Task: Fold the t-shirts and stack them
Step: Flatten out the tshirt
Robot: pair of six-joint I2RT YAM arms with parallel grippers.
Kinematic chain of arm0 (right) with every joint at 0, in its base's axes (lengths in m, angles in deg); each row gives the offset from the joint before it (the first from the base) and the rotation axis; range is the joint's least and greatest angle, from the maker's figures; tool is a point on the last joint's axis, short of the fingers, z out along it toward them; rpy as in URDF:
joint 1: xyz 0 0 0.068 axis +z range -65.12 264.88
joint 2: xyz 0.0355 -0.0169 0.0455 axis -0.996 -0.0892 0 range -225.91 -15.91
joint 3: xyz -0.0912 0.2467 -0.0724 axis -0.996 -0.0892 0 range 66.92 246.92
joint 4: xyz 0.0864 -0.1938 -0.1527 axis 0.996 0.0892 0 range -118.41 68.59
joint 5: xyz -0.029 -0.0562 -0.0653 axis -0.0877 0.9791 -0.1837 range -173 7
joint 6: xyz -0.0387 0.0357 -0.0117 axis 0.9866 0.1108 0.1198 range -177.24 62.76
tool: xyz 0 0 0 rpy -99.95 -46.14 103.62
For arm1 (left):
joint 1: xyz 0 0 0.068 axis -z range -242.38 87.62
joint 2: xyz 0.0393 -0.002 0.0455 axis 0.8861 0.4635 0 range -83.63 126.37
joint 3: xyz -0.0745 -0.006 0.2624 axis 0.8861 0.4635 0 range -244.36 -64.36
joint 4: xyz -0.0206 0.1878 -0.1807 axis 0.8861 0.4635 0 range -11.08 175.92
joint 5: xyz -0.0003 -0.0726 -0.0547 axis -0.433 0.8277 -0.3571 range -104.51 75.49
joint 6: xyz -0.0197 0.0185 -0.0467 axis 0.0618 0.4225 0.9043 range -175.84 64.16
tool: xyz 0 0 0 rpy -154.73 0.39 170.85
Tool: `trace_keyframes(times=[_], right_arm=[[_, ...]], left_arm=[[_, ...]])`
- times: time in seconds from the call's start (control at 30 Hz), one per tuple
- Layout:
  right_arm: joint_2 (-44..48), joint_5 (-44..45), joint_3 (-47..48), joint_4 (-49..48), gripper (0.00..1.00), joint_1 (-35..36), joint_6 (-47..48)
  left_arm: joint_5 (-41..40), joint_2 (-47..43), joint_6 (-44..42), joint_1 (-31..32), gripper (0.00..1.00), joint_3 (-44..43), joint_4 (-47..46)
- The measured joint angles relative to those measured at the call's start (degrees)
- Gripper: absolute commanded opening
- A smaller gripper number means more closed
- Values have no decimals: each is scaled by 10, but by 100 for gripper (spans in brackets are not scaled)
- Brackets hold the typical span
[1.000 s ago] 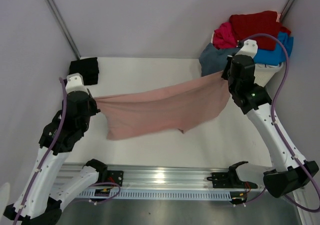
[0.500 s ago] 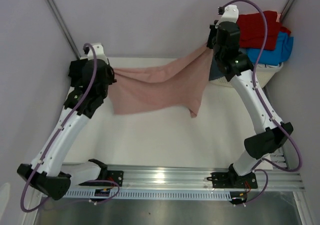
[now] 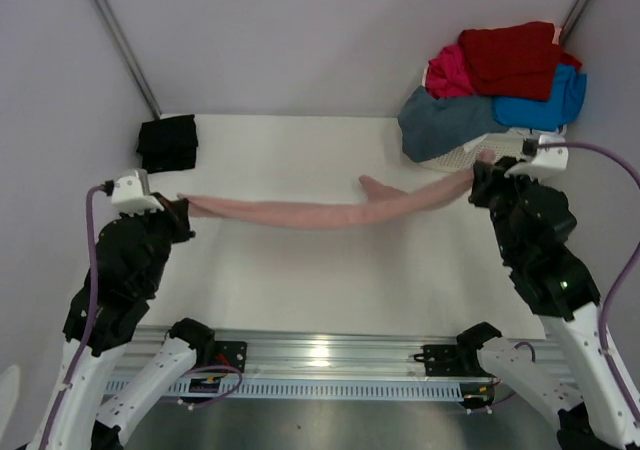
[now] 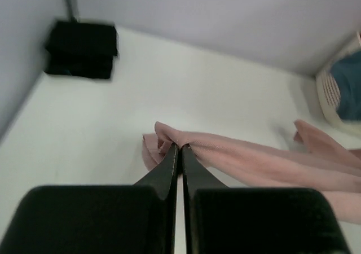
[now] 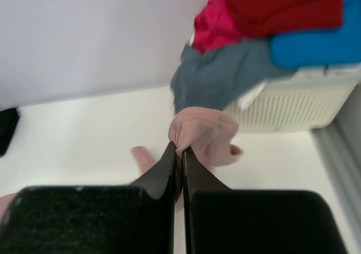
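Stretching taut, the dusty-pink t-shirt [image 3: 320, 214] is now a narrow band, no longer a wide drape. The left gripper [image 4: 179, 150] and right gripper [image 5: 179, 148] pinch its ends.

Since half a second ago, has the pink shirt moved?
Yes. The pink shirt was level with the folded black shirt; now it is stretched in front of it, as a thin band.
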Motion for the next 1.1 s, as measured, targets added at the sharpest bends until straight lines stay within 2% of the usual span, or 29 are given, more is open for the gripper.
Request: trace_keyframes(times=[0.03, 0.07, 0.1, 0.13, 0.17, 0.23, 0.4, 0.5, 0.63, 1.1], right_arm=[[33, -5, -23, 30, 3, 3, -28], [62, -16, -43, 65, 26, 6, -55], [87, -24, -61, 104, 44, 9, -87], [102, -31, -76, 137, 68, 14, -113], [113, -37, -91, 168, 99, 17, -137], [126, -42, -119, 214, 99, 23, -160], [140, -41, -141, 260, 99, 28, -179], [94, -23, -109, 249, 99, 28, -176], [6, -3, -89, 203, 97, 28, -166], [-123, -33, -176, 137, 82, 26, -196]], left_arm=[[22, -14, 20, 0, 1, 12, 36], [42, -24, 36, 0, 3, 23, 61], [67, -36, 55, 0, 5, 38, 96], [90, -47, 73, 0, 14, 51, 129], [113, -57, 86, 0, 20, 65, 159], [145, -83, 109, 0, 26, 91, 212], [172, -140, 132, 0, 26, 96, 254], [186, -125, 141, 0, 21, 87, 251], [217, -82, 154, 0, 20, 90, 243], [293, -91, 175, 0, 27, 137, 239]])
